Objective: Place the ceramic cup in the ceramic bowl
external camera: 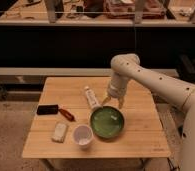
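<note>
The ceramic cup (83, 135), small, round and white, stands on the wooden table (136, 137) near its front edge. The ceramic bowl (107, 121), wide and green inside, sits just right of the cup, almost touching it. My gripper (114, 102) hangs from the white arm just above the bowl's far rim, pointing down. It is apart from the cup, up and to the right of it, and holds nothing.
A white tube (91, 97) lies behind the bowl, close to the gripper's left. A flat whitish block (59, 132) lies left of the cup. A black object (47, 109) and a red one (67, 114) lie at the left. A dark counter runs behind the table.
</note>
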Robot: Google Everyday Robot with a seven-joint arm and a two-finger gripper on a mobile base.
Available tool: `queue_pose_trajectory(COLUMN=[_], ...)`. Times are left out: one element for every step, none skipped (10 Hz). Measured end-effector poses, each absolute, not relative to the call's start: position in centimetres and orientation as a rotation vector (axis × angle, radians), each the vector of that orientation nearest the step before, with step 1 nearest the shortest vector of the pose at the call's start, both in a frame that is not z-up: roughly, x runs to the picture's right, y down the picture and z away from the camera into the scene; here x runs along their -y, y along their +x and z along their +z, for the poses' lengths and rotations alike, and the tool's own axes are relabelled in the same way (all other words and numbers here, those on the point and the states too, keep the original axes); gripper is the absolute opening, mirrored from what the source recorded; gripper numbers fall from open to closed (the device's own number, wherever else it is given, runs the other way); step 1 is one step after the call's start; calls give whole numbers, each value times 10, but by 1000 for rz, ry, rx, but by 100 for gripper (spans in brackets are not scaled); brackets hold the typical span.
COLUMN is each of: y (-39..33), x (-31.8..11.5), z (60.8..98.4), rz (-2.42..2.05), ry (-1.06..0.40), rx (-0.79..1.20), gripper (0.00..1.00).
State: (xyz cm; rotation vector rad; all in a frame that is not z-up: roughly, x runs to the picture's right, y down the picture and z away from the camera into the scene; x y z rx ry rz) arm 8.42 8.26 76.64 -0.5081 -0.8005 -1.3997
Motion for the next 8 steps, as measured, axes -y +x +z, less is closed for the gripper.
queue_pose_trajectory(y=[84,84,84,84,84,84,80,70], x=[-83,-83,-83,-83,-83,-83,-82,-81], z=[766,766,766,766,766,766,766,762], rz=[-1400,-1400,-1400,-1400,-1400,-1399,-1394,-1379], ry=[-508,-508,-508,-508,-508,-506,-486,-445], rx=[801,801,801,801,801,802,803,817], gripper=[63,63,63,63,63,63,63,63])
